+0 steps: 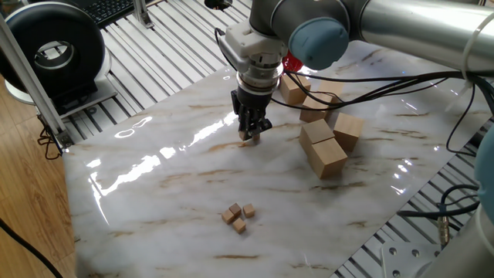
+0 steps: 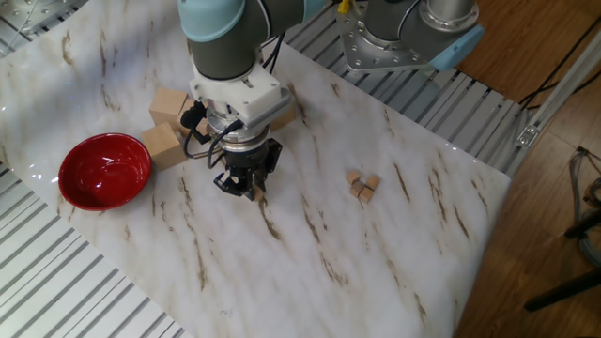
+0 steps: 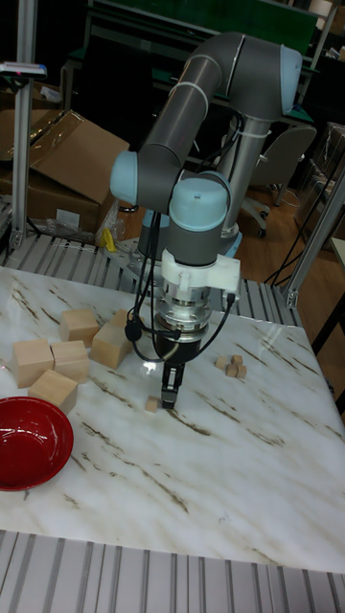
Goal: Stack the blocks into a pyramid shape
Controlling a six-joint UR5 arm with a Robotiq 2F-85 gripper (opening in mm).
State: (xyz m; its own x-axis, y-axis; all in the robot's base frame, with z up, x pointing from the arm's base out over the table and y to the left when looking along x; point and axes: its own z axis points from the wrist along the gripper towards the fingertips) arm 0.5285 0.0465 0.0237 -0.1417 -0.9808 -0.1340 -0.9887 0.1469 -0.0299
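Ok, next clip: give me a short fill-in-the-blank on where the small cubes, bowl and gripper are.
1. Apart from the gripper, ___ tiny cubes sit clustered together.
2. The bowl is ___ in color.
3. The gripper's fingertips are down beside a single tiny ___.

Missing words: four; red; cube

Five tiny tan cubes on the marble table

Four cubes lie flat, clustered and unstacked; the fifth cube sits apart, just beside the pincer tips.
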